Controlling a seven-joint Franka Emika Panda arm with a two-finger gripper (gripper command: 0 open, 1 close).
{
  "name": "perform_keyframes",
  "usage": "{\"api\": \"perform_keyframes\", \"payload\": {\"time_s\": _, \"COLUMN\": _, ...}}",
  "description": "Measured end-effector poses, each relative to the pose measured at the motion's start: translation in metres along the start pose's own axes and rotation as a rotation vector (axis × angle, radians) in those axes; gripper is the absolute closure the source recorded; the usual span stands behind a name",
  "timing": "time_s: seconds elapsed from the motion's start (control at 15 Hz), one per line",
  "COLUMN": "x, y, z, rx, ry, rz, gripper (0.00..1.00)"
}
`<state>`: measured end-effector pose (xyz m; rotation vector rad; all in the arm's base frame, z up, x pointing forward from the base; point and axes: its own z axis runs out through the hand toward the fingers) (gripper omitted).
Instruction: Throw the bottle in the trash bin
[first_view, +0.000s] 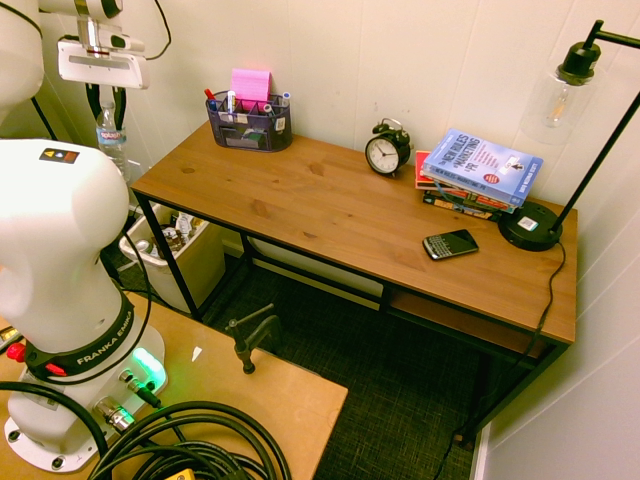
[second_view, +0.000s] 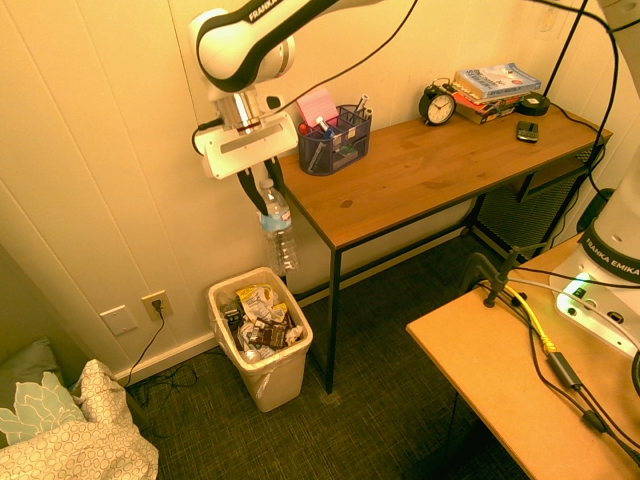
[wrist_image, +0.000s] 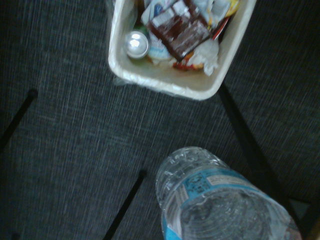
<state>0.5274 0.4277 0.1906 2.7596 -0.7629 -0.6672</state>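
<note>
Beige-walled room: claw (second_view: 262, 190) grips bottle (second_view: 278, 232) near trash bin (second_view: 262, 352)

Beige panelled walls (second_view: 110, 130) and dark carpet (second_view: 390, 350) surround the claw, which points downward at one end of a brown wooden desk (first_view: 330, 215). Its two dark fingers are drawn in on the top part of the clear plastic bottle, closed as far as the bottle between them allows. The bottle hangs roughly upright directly beneath the claw, its blue-and-white label below the fingers and its clear base lowest.

Lower than the claw, on the carpet beside the desk's end, stands the cream-white trash bin. The bottle is above the level of its rim and apart from it. Wrappers and other rubbish (wrist_image: 182, 30) lie inside, along with a shiny round silver item (wrist_image: 136, 44).

Just beside the claw, on the near end of the desktop, sits a mesh pen organizer (second_view: 336, 145) with pens and a pink notepad (second_view: 318, 107). Farther along the desk from the claw come a black alarm clock (first_view: 386, 151), a stack of books (first_view: 478, 172), a phone (first_view: 450, 245) and, at the far end, a lamp (first_view: 530, 227).
</note>
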Motion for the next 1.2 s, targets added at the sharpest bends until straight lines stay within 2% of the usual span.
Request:
{"api": "perform_keyframes", "payload": {"time_s": 0.13, "x": 0.016, "y": -0.016, "z": 0.021, "rx": -0.033, "ry": -0.045, "rz": 0.012, "gripper": 1.0}}
{"api": "perform_keyframes", "payload": {"time_s": 0.2, "x": 0.021, "y": -0.023, "z": 0.025, "rx": -0.041, "ry": -0.052, "rz": 0.013, "gripper": 0.0}}
{"api": "perform_keyframes", "payload": {"time_s": 0.73, "x": 0.029, "y": -0.058, "z": 0.009, "rx": -0.047, "ry": -0.053, "rz": -0.011, "gripper": 0.0}}
{"api": "perform_keyframes", "payload": {"time_s": 1.2, "x": 0.031, "y": -0.063, "z": -0.018, "rx": 0.01, "ry": -0.003, "rz": -0.015, "gripper": 0.0}}
